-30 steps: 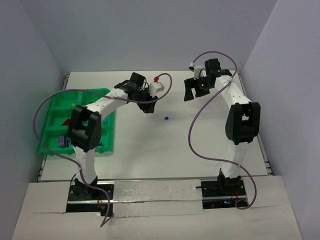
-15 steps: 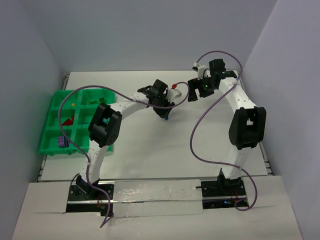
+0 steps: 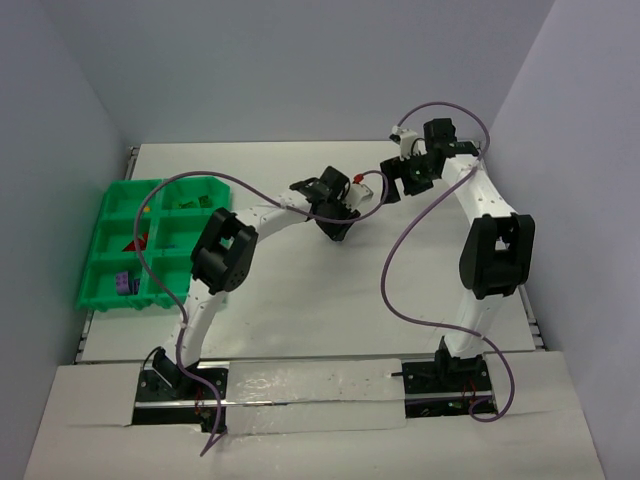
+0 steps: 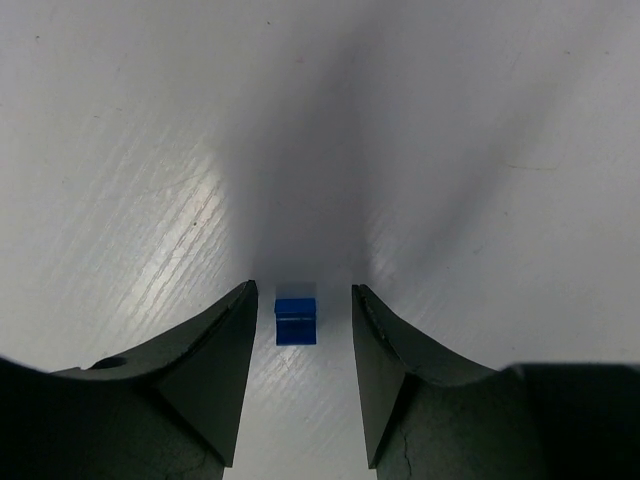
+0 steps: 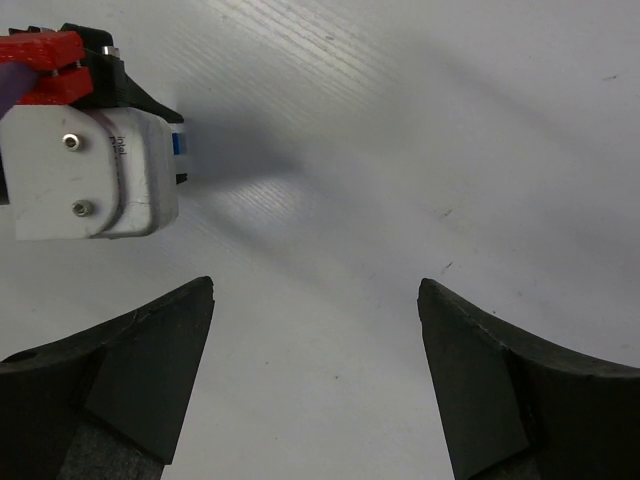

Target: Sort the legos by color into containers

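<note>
1. The left gripper [image 4: 304, 291] is down at the white worktop [image 3: 300, 300], near its middle, with its jaws partly apart
2. A small blue lego [image 4: 296, 322] lies flat on the worktop between those jaws; a thin gap shows on each side, so neither finger touches it
3. In the top view the brick itself is hidden under the left gripper
4. The right gripper [image 5: 315, 290] hovers above the worktop just beside the left one, towards the far right; its jaws stand wide apart with nothing between them
5. The right wrist view catches a white housing with a red part [image 5: 95, 180] on the left arm's wrist, at its upper left
6. The green tray [image 3: 103, 215] sits at the left edge of the worktop, well apart from both grippers
7. Its compartments hold sorted bricks: a purple lego [image 3: 122, 283] in a near bin and a red lego [image 3: 135, 243] in a middle one (the others are too small to tell)
</note>
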`<action>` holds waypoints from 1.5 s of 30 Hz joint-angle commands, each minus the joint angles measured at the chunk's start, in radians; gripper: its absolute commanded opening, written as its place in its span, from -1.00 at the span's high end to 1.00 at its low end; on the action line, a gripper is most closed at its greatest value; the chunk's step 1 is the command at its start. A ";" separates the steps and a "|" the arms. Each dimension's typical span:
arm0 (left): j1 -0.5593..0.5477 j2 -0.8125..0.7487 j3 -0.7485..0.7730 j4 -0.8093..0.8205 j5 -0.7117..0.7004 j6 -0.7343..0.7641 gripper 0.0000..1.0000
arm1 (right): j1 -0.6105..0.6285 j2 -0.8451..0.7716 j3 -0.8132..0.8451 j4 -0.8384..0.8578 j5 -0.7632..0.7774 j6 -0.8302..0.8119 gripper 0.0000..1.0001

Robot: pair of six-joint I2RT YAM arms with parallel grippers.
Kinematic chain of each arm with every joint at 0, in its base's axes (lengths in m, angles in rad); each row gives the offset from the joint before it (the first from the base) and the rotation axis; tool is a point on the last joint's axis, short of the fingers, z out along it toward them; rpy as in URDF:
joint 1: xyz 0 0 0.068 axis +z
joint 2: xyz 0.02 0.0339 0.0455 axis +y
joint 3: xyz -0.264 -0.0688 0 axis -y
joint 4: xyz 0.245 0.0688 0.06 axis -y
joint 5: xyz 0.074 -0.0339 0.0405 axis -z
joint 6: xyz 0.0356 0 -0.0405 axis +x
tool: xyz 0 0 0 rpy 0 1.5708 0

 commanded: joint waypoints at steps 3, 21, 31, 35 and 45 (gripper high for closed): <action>-0.010 0.049 0.075 -0.003 -0.051 -0.033 -0.02 | -0.019 -0.035 0.013 -0.013 -0.023 -0.027 -0.79; -0.012 -0.040 -0.116 -0.030 -0.043 -0.014 0.04 | -0.038 -0.015 0.029 -0.016 -0.050 -0.031 -0.79; -0.015 -0.001 -0.069 -0.043 -0.051 0.006 0.61 | -0.038 -0.006 0.045 -0.021 -0.053 -0.022 -0.79; -0.014 -0.016 -0.075 -0.046 -0.043 0.016 0.74 | -0.038 -0.003 0.053 -0.024 -0.052 -0.022 -0.79; 0.082 -0.321 -0.254 -0.001 0.160 0.070 0.96 | -0.034 -0.014 0.035 0.003 -0.106 0.005 -0.79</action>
